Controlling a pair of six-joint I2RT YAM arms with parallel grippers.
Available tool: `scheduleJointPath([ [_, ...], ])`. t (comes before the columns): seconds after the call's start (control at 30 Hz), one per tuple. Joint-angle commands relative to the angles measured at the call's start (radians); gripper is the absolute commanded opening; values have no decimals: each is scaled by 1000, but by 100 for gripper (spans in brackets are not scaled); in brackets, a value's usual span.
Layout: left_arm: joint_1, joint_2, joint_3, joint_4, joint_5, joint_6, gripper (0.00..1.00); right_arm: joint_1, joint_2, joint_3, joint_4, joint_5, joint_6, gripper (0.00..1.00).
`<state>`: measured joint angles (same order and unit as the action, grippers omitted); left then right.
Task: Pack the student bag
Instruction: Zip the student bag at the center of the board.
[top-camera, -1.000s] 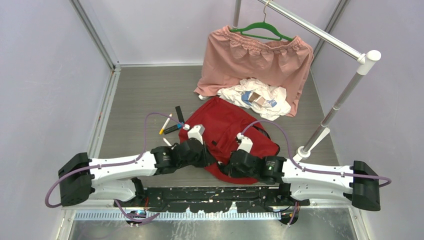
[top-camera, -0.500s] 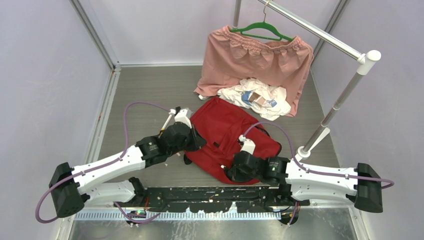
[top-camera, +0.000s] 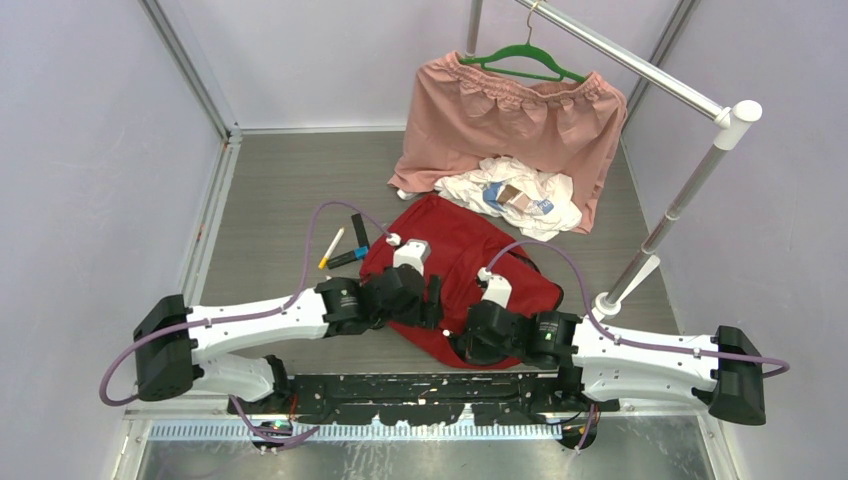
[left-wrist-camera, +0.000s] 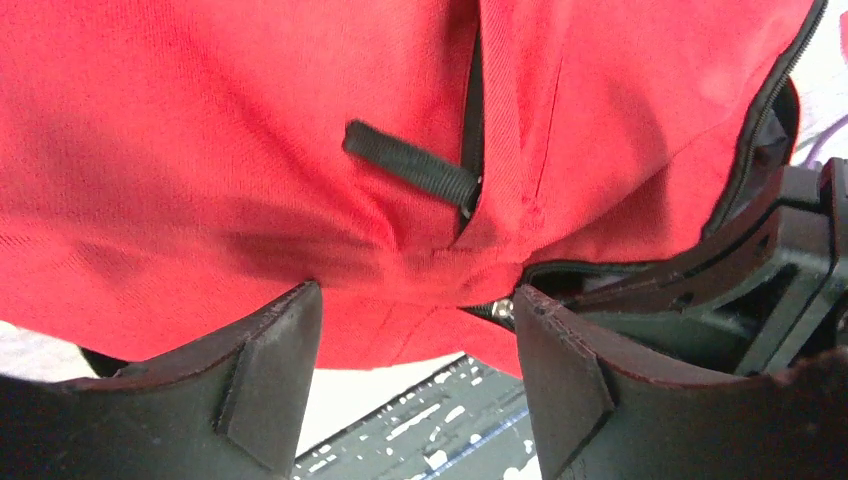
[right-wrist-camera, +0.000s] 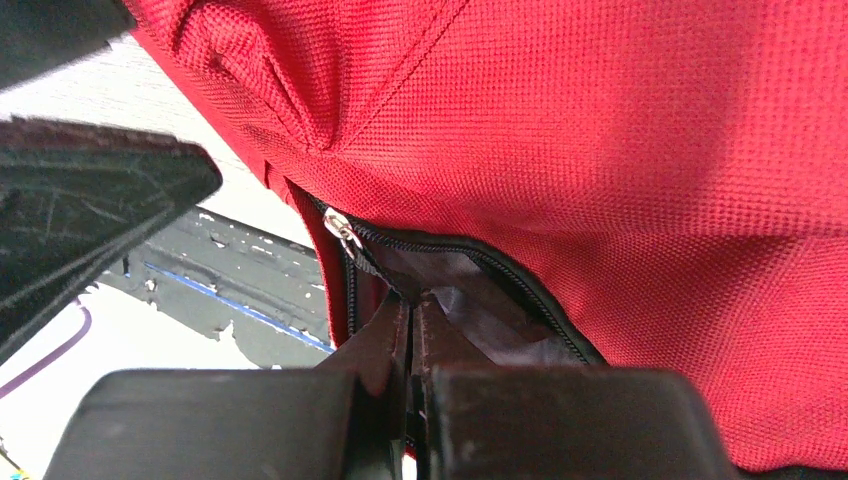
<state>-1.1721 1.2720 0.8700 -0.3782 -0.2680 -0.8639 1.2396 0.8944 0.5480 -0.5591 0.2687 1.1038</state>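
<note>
Little of the packing is judged to be done: the student bag (top-camera: 455, 250) is laid flat on the table (top-camera: 280, 190) at the centre of the top view, and nothing can be seen inside it. Its zipped mouth, at the lower edge of the bag, is shown partly parted in the right wrist view, with the silver zip slider (right-wrist-camera: 340, 232) at left of centre and dark lining below it. The right gripper (right-wrist-camera: 410, 310) is closed tight, and the black pull cord of the zip slider appears to be pinched between its jaws, so the slider is taken to be held. The left gripper (left-wrist-camera: 418, 305) is spread wide over the red fabric just above the same edge, and nothing is gripped by it. What is left is judged to be nearly everything: the loose items have to be fetched, put in, and the zip drawn shut.

By count, one bag is seen. Three writing tools are made out left of the bag: one white pen (top-camera: 331, 247) with a yellow tip and two dark markers (top-camera: 358, 228), near one another. No book can be found. One pink garment (top-camera: 520, 110) on one green hanger (top-camera: 525, 60) and one white cloth (top-camera: 510, 195) are placed at upper right, beyond the bag
</note>
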Motion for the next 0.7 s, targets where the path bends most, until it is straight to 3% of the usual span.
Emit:
scheduleJointPath([
  [0.0, -5, 45, 111, -66, -105, 170, 71, -2, -13, 43, -25, 43, -15, 1],
  [0.1, -4, 38, 143, -83, -150, 267, 71, -2, -16, 51, -40, 45, -19, 1],
  [0.3, 22, 37, 164, 0, -5, 415, 73, -2, -22, 45, -29, 47, -16, 1],
  [0.43, 60, 129, 202, 11, 116, 428, 74, -2, -10, 54, -27, 47, -17, 1],
  [0.67, 90, 238, 243, 0, 191, 388, 68, -1, -29, 61, -48, 60, -16, 1],
])
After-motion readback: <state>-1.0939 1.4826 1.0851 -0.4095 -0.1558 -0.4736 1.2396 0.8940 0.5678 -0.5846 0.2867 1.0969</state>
